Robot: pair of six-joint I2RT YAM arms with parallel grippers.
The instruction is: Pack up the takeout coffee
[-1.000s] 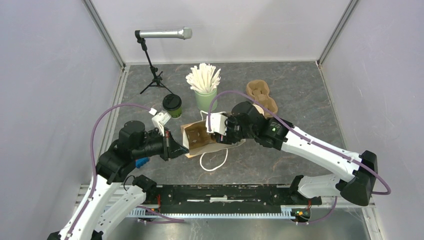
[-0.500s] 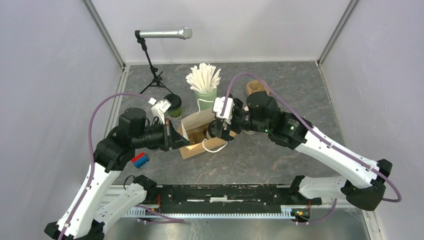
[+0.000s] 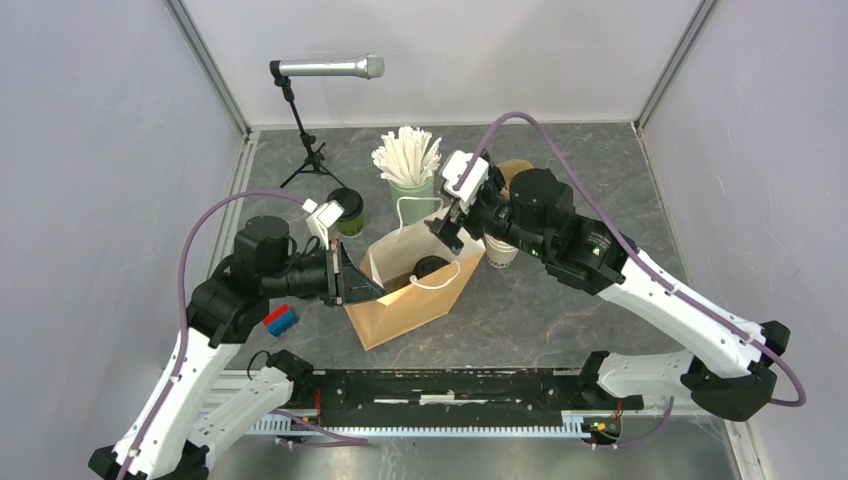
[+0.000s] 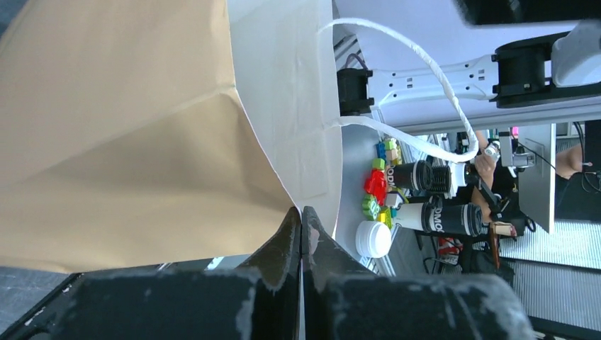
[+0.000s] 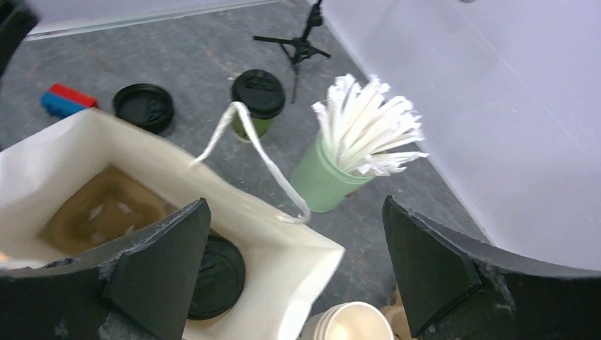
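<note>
A brown paper bag (image 3: 415,300) stands open on the table. My left gripper (image 3: 358,285) is shut on its left rim, the fingertips (image 4: 301,216) pinching the paper edge (image 4: 283,142). One takeout coffee sits inside the bag; only its black lid (image 3: 431,266) (image 5: 216,278) shows. The olive-green coffee (image 3: 345,210) (image 5: 258,98) stands behind the bag on the left. My right gripper (image 3: 458,222) (image 5: 294,205) hangs wide open above the bag's far right corner, with nothing between its fingers. A brown cardboard insert (image 5: 106,212) lies in the bag's bottom.
A mint-green cup of white sticks (image 3: 410,175) (image 5: 326,177) stands just behind the bag, and a stack of cream cups (image 3: 500,252) (image 5: 352,322) at its right. A brown carrier (image 3: 518,172), a microphone stand (image 3: 310,160), a loose black lid (image 5: 144,106) and a red-blue block (image 3: 282,319) lie around.
The bag's left rim has risen a little, still held by the left gripper. The right gripper opened, left the cup in the bag and drew up and back right.
</note>
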